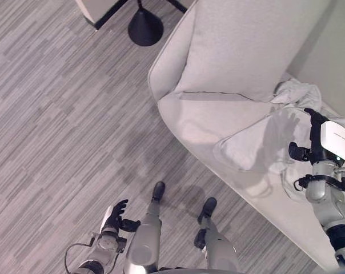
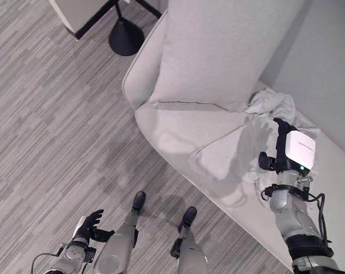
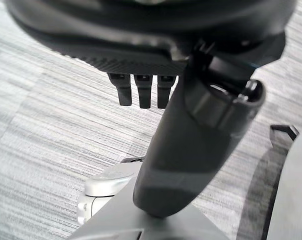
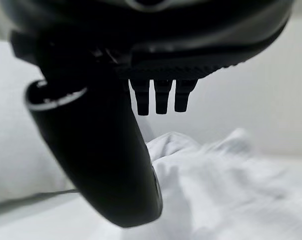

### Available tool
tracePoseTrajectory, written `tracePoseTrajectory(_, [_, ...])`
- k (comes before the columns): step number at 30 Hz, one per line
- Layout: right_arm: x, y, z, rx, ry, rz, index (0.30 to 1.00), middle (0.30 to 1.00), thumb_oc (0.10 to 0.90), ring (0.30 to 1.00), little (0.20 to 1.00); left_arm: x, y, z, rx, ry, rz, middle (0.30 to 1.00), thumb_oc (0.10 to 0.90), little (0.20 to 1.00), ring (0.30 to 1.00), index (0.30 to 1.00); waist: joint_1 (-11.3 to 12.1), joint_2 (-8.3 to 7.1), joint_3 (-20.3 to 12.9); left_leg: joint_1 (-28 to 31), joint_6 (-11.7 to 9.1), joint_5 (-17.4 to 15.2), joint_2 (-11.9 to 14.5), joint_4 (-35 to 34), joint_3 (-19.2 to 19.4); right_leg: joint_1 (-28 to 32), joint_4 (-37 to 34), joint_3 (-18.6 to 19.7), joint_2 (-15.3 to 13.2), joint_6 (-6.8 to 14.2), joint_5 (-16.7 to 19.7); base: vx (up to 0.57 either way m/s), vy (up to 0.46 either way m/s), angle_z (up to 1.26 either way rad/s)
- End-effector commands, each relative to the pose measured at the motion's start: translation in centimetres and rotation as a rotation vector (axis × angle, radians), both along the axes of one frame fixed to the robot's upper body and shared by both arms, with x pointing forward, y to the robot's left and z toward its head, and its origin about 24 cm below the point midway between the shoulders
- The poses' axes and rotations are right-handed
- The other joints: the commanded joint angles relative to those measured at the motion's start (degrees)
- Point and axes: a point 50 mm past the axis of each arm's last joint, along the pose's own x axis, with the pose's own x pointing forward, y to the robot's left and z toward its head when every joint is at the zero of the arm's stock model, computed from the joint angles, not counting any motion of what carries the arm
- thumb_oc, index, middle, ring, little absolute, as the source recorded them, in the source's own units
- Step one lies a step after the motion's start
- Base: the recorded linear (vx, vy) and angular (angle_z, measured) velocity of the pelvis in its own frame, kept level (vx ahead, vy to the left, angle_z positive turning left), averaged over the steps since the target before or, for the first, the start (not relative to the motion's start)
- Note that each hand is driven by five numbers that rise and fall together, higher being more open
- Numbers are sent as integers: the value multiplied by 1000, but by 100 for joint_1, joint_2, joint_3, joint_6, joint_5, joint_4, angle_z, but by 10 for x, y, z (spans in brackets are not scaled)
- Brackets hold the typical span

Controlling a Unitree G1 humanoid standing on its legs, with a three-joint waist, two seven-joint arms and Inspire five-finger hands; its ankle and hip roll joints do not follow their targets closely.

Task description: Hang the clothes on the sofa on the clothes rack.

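A crumpled white garment (image 1: 297, 93) lies on the light sofa (image 1: 218, 117), against the back cushion and in front of a loose pillow (image 1: 258, 142). My right hand (image 1: 316, 132) hovers over the sofa seat above the garment (image 4: 226, 175), fingers (image 4: 161, 95) straight, open and empty. My left hand (image 1: 116, 214) hangs low beside my body over the floor, fingers (image 3: 143, 90) relaxed and open, holding nothing.
A black round stand base (image 1: 145, 27) with a pole stands on the grey striped carpet beyond the sofa's armrest. A pale cabinet corner (image 1: 98, 8) sits beside it. Open carpet (image 1: 58, 131) spreads to the left of the sofa.
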Motion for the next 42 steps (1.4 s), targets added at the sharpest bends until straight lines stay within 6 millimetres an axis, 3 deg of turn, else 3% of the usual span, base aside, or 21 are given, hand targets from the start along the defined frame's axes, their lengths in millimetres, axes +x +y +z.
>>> tracePoseTrajectory(1, [-5, -9, 29, -235, 35, 102, 900, 900, 800, 900, 900, -25, -2, -12, 10, 88, -59, 900, 800, 900, 900, 900, -44, 22, -350, 222, 439, -442, -177, -316, 92, 161, 37, 459, 285, -153, -538, -49, -67, -12])
tracePoseTrajectory(4, [2, -3, 22, -266, 118, 163, 900, 900, 800, 900, 900, -25, -3, -11, 15, 84, -103, 900, 800, 900, 900, 900, -43, 25, -342, 246, 416, -436, -155, -317, 109, 164, 37, 498, 321, -154, -542, -48, -52, -7])
tracePoseTrajectory(8, [23, 23, 19, -345, 207, 319, 900, 900, 800, 900, 900, -17, -7, -6, 29, 50, -196, 900, 800, 900, 900, 900, -17, 68, -338, 252, 384, -406, -118, -317, 178, 115, 37, 566, 355, -166, -534, -55, -36, -17])
tracePoseTrajectory(14, [44, 58, 23, -410, 203, 460, 900, 900, 800, 900, 900, -14, -6, -3, 64, 29, -225, 900, 800, 900, 900, 900, 60, 123, -342, 306, 384, -402, -109, -317, 190, 139, 37, 619, 381, -177, -548, -17, -8, -4])
tracePoseTrajectory(16, [45, 59, 23, -412, 203, 462, 900, 900, 800, 900, 900, -14, -6, -3, 64, 29, -223, 900, 800, 900, 900, 900, 46, 123, -338, 308, 384, -402, -109, -317, 190, 141, 37, 619, 381, -177, -549, 0, 0, 0])
tracePoseTrajectory(17, [45, 71, 27, -437, 189, 521, 900, 900, 800, 900, 900, -15, -1, -2, 72, 20, -193, 900, 800, 900, 900, 900, 73, 118, -343, 323, 380, -402, -110, -317, 172, 153, 37, 620, 382, -180, -550, 0, 0, 0])
tracePoseTrajectory(22, [46, 76, 17, -457, 228, 545, 900, 900, 800, 900, 900, -16, 1, -3, 83, 20, -171, 900, 800, 900, 900, 900, 120, 103, -321, 299, 372, -375, -116, -317, 99, 166, 37, 561, 383, -188, -561, 3, -3, 2])
tracePoseTrajectory(29, [52, 85, -18, -455, 339, 559, 900, 900, 800, 900, 900, -11, 0, -1, 107, 2, -194, 900, 800, 900, 900, 900, 180, 109, -232, 197, 360, -327, -139, -317, 4, 117, 37, 499, 387, -191, -537, 4, 1, 8])
tracePoseTrajectory(32, [57, 86, -36, -484, 396, 522, 900, 900, 800, 900, 900, -4, -5, 3, 118, -33, -231, 900, 800, 900, 900, 900, 252, 142, -144, 99, 363, -293, -156, -317, -40, 36, 37, 465, 389, -192, -505, -1, 17, 5])
tracePoseTrajectory(35, [62, 90, -43, -490, 398, 504, 900, 900, 800, 900, 900, 1, -5, 5, 131, -49, -237, 900, 800, 900, 900, 900, 280, 148, -108, 43, 362, -275, -165, -317, -54, -9, 37, 472, 392, -194, -492, 10, 17, 5])
tracePoseTrajectory(36, [64, 89, -56, -482, 418, 445, 900, 900, 800, 900, 900, 8, -6, 9, 151, -84, -251, 900, 800, 900, 900, 900, 335, 179, -56, -40, 364, -250, -174, -317, -79, -79, 37, 457, 389, -195, -474, 3, 9, 5])
tracePoseTrajectory(42, [76, 97, -65, -471, 391, 321, 900, 900, 800, 900, 900, 25, -11, 20, 227, -168, -313, 900, 800, 900, 900, 900, 480, 237, 56, -316, 363, -162, -184, -317, -113, -331, 37, 460, 384, -214, -428, 0, 12, 7])
